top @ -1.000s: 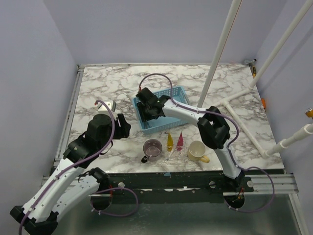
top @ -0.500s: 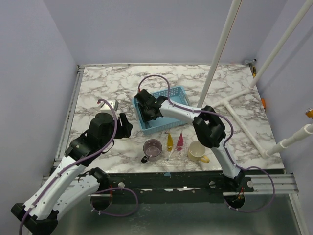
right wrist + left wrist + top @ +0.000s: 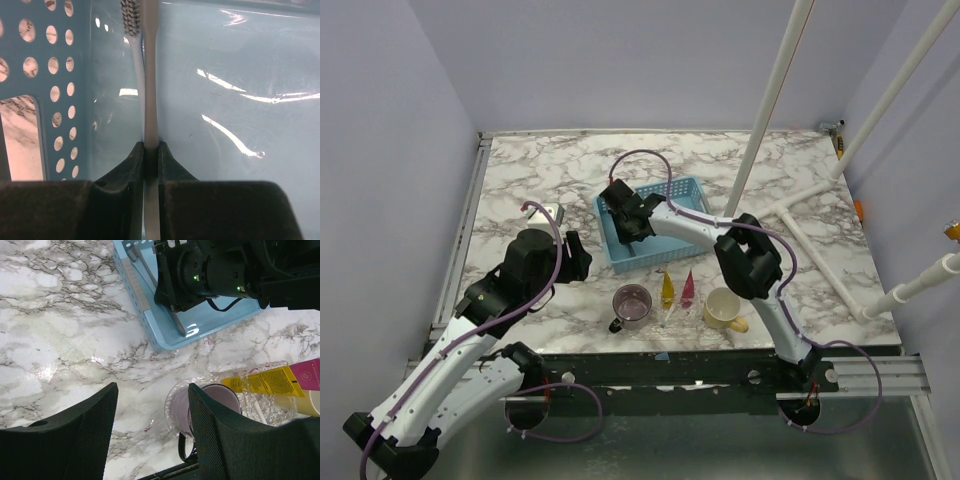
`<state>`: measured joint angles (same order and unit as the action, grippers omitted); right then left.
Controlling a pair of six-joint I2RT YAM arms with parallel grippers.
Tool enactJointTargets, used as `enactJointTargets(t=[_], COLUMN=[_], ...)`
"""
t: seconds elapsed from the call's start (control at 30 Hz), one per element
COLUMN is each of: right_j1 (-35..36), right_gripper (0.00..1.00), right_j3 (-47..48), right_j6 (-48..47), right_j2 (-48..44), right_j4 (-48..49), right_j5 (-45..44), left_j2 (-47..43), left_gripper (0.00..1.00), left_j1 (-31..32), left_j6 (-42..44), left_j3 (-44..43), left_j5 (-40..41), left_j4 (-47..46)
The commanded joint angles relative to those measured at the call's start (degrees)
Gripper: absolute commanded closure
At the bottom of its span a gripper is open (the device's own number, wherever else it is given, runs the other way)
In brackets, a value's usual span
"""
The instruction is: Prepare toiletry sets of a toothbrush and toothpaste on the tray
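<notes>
In the right wrist view my right gripper (image 3: 151, 150) is shut on the whitish handle of a toothbrush (image 3: 150, 95) lying on the floor of the blue basket (image 3: 60, 75). A second toothbrush (image 3: 134, 55) lies right beside it, bristles at the far end. From above, that gripper (image 3: 626, 222) reaches into the basket (image 3: 688, 188). The yellow toothpaste tube (image 3: 667, 288) and pink tube (image 3: 688, 289) lie on the clear tray (image 3: 176, 407) by a thin white stick (image 3: 258, 411). My left gripper (image 3: 151, 390) hangs open over bare marble, left of the purple mug (image 3: 220, 396).
A cream mug (image 3: 723, 308) stands right of the tubes, near the table's front edge. White poles (image 3: 770, 110) rise at the right and lie across the back right corner. A small silver camera (image 3: 545, 212) sits on my left arm.
My right gripper's jaws have closed onto the toothbrush handle in the basket. The left arm has drifted slightly, its gripper still open.
</notes>
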<state>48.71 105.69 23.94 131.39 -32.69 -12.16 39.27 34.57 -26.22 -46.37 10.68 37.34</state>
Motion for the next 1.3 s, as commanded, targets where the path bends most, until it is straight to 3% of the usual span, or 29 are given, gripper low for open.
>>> enactJointTargets(t=[0.0,0.1,0.6,1.27], right_j1=[-1.45,-1.54,-1.69,-1.69], right_gripper=[0.95,1.0,0.99,0.77], right_j3=[-1.88,-3.11,-6.29,-10.08], right_j6=[-0.5,-0.67,-1.34,-0.04], right_j2=[-0.68,-2.36,-9.91,-9.85], right_j4=[-0.09,0.51,0.51,1.09], right_j5=[-3.69,-4.42,-7.49,-5.02], left_j2=[0.11,0.16,0.09,0.36], left_gripper=[0.41,0.41,0.41,0.41], left_j1=[-0.38,-0.46,-0.55,-0.55], left_j6=[0.88,0.9,0.73,0.55], left_j3=[-0.01,-0.04,0.02,0.12], left_j5=[-1.1,-0.92,-1.06,-1.89], left_j4=[-0.7,-0.69,-0.6,-0.6])
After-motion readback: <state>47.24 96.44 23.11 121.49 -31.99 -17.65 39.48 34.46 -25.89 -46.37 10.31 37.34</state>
